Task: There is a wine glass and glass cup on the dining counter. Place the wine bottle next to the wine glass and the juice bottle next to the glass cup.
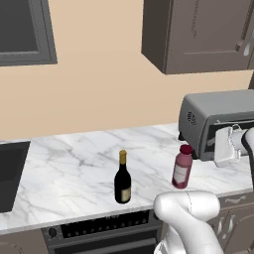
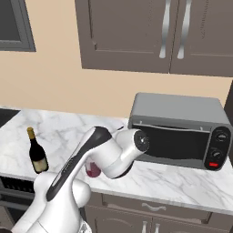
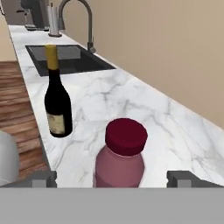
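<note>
The juice bottle, red-purple with a round red cap, stands near the front edge of the marble worktop. In the hand view it sits just ahead of my gripper, between the two spread fingertips, which do not touch it. The gripper is open and empty. The dark wine bottle with a gold top stands upright beyond it, toward the sink. From the base, the wine bottle is left of the juice bottle. My arm hides most of the juice bottle in the right base view. The wine glass, glass cup and dining counter are out of view.
A grey toaster oven stands on the worktop right of the juice bottle, close to my hand. A sink with a tall faucet lies past the wine bottle. Wall cabinets hang above. An oven front sits below the worktop edge.
</note>
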